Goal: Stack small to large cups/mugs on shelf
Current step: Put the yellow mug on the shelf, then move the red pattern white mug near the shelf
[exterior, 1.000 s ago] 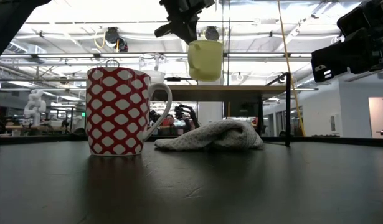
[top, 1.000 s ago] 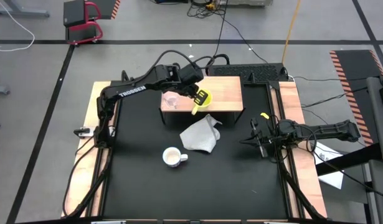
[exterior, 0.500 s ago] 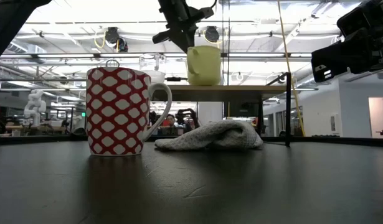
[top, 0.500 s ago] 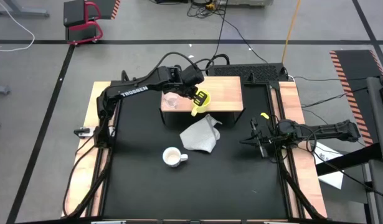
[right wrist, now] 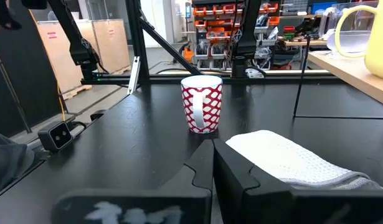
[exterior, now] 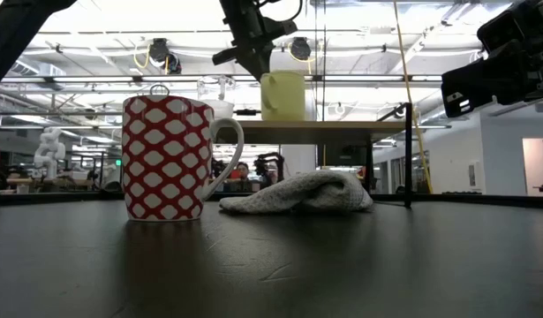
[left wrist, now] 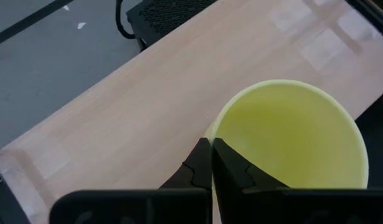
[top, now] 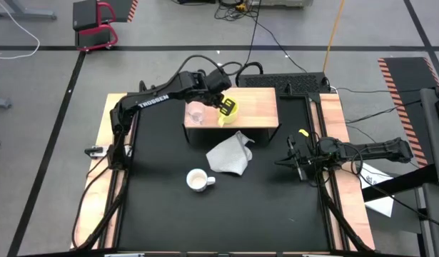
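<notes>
We see the left gripper (left wrist: pixel 211 163) closed on the rim of the yellow cup (top: pixel 227 111), which stands upright on the shelf (top: pixel 258 107) beside the clear glass cup (top: pixel 196 115); the red-and-white patterned mug (exterior: pixel 167 159) sits on the black tabletop (top: pixel 262 193) near the cloth (top: pixel 228 156); the right gripper (right wrist: pixel 213 163), closed and empty, waits at the table's right.

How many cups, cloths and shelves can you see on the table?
Cups: 3 - yellow cup, clear glass cup, red-and-white mug
Cloths: 1 - grey-white cloth
Shelves: 1 - wooden shelf
Total: 5
</notes>
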Tool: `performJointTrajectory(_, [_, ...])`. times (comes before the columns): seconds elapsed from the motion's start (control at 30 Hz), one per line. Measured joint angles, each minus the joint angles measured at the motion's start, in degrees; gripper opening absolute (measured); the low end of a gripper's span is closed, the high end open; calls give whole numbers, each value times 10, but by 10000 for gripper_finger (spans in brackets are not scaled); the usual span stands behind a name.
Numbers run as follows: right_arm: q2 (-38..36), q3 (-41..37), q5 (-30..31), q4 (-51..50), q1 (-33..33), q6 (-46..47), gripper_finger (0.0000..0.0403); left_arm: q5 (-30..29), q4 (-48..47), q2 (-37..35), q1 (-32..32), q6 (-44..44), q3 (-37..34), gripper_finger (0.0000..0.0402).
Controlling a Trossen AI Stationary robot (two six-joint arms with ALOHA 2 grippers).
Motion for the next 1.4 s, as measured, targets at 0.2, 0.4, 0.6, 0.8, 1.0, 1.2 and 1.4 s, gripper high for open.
performJointTrajectory(0.2, [0, 0, 0, 0, 0, -1, 0, 0, -2, 0, 4, 4, 0, 0])
performJointTrajectory(0.4, [0, 0, 0, 0, 0, 0, 0, 0, -2, 0, 5, 15, 0, 0])
performJointTrajectory(0.6, [0, 0, 0, 0, 0, 0, 0, 2, -1, 0, 5, 15, 0, 1])
performJointTrajectory(0.8, [0, 0, 0, 0, 0, 0, 0, 6, 1, 0, 4, 15, 0, 10])
performJointTrajectory(1.0, [0, 0, 0, 0, 0, 0, 0, 7, 2, 0, 4, 15, 0, 44])
performJointTrajectory(1.2, [0, 0, 0, 0, 0, 0, 0, 7, 3, 0, 4, 22, 0, 73])
performJointTrajectory(1.4, [0, 0, 0, 0, 0, 4, 0, 13, 1, 0, 4, 36, 5, 96])
